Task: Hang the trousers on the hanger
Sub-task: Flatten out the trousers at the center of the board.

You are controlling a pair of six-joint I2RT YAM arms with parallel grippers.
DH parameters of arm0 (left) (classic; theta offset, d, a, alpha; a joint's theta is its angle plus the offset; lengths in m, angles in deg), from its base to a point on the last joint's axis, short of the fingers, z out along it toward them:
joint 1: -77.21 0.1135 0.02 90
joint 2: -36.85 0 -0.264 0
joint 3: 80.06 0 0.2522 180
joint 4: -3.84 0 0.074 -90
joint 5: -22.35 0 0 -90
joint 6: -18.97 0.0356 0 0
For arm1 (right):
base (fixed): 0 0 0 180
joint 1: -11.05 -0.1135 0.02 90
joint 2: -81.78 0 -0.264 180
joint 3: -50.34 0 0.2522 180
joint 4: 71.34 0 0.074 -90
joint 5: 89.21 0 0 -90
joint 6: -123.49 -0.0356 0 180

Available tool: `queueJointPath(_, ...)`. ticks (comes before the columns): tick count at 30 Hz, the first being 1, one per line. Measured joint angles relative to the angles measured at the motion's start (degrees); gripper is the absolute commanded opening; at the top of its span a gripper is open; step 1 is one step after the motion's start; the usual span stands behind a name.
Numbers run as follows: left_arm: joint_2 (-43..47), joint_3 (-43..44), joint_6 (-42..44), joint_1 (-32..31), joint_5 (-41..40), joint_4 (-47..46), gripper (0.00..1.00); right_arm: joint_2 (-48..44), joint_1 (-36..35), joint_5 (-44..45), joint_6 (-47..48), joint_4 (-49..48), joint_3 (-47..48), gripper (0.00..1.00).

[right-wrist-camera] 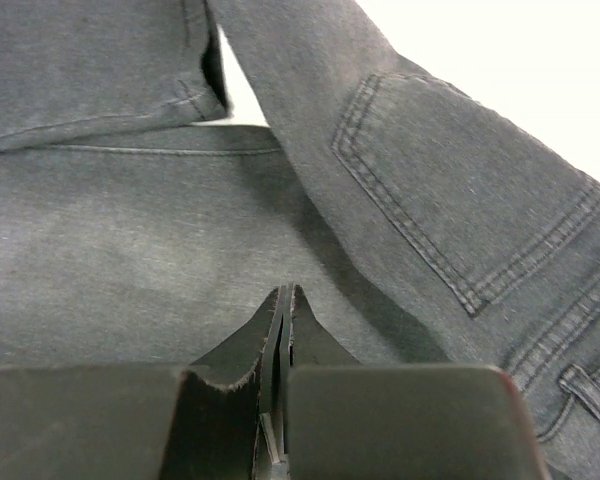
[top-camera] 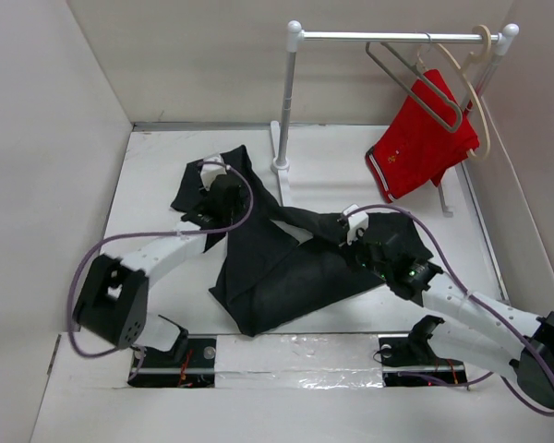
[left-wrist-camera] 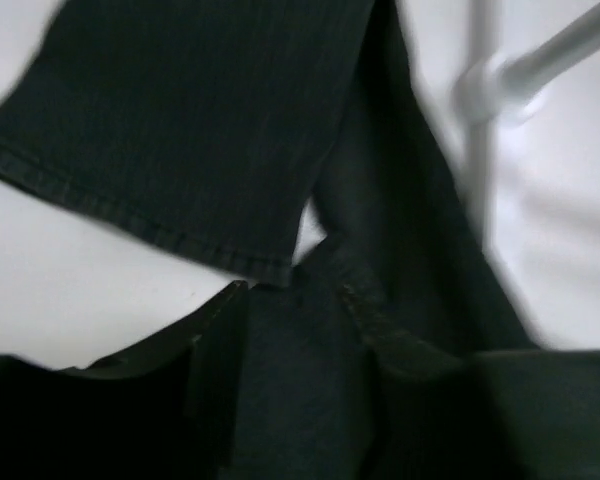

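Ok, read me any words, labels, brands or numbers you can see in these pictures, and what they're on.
None readable. The trousers show only stitching and a pocket, no label. Any print on the red shorts is too small to tell.

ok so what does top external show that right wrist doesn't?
Only top external: the white rail rack, the red shorts with white trim, the thin grey metal hanger on the rail, and the left hand over a trouser leg.
Only right wrist: the stitched back pocket, what looks like a belt loop, and that the right hand is shut.
Both: the long black soft-fabric trousers with the right hand down on them.
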Motion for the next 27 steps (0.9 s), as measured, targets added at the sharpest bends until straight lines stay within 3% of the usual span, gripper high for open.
queueJointPath(2,-5.22,-0.92,-0.26,0.57,1.64,-0.20,0.44,-0.17,0.00,-0.13,0.00,-0.24,0.00,0.00)
queueJointPath(9,-15.15,1.64,0.79,0.68,4.63,0.39,0.38,-1.64,0.00,-0.66,0.02,-0.66,-0.20,0.00)
queueJointPath(13,-18.91,5.79,0.87,0.76,4.44,-0.44,0.30,-3.43,0.35,-0.68,-0.07,-0.85,-1.03,0.14)
queueJointPath(16,-20.02,6.12,0.85,1.25,3.74,-1.01,0.26,-4.50,0.35,-0.68,-0.07,-0.92,-1.84,0.15)
queueJointPath(21,-21.53,6.25,0.87,2.78,2.99,-0.96,0.29,-4.42,1.03,-0.90,-0.09,-0.96,-2.08,0.15)
queueJointPath(24,-23.26,7.52,0.92,3.34,2.32,-0.59,0.28,-3.96,1.05,-0.94,-0.26,-0.96,-2.08,0.21)
queueJointPath(27,-24.70,8.50,0.87,3.52,1.51,-0.44,0.01,-3.85,1.05,-0.92,-0.44,-0.96,-2.08,0.29)
